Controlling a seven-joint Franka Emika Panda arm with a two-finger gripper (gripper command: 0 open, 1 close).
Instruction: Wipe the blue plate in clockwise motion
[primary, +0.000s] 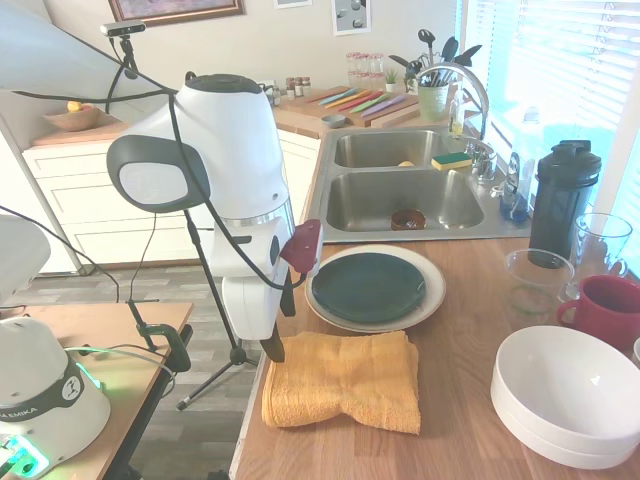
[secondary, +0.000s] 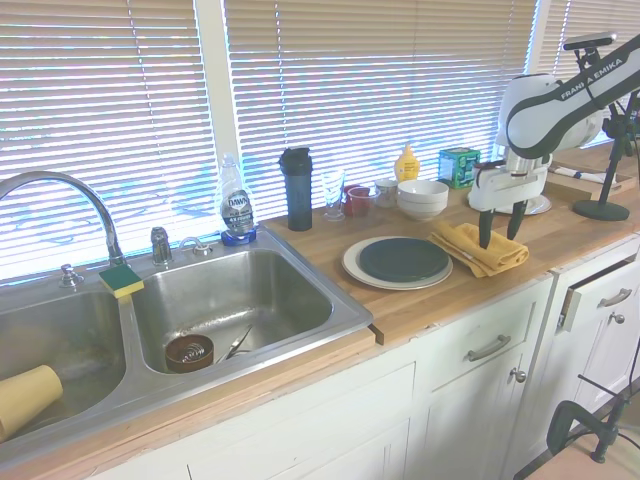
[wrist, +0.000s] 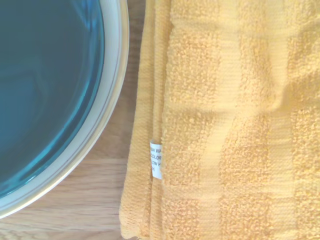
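Note:
The blue plate (primary: 368, 286) (secondary: 403, 259) (wrist: 40, 85) lies flat on a larger cream-white plate (primary: 430, 300) (secondary: 350, 265) on the wooden counter. Beside it lies a folded yellow towel (primary: 345, 380) (secondary: 490, 252) (wrist: 225, 125), a small white label on its edge. My gripper (secondary: 500, 232) hangs open just above the towel, at the end near the counter's front edge, with its dark fingers (primary: 272, 346) pointing down and nothing between them. The wrist view looks straight down on the towel and the plates' rims.
Stacked white bowls (primary: 565, 395) and a red mug (primary: 610, 308) stand past the towel, with a clear glass bowl (primary: 535, 280) and a black shaker bottle (primary: 562, 200) behind them. The double sink (primary: 405, 195) is beyond the plates. The counter's edge (primary: 250, 420) runs beside the gripper.

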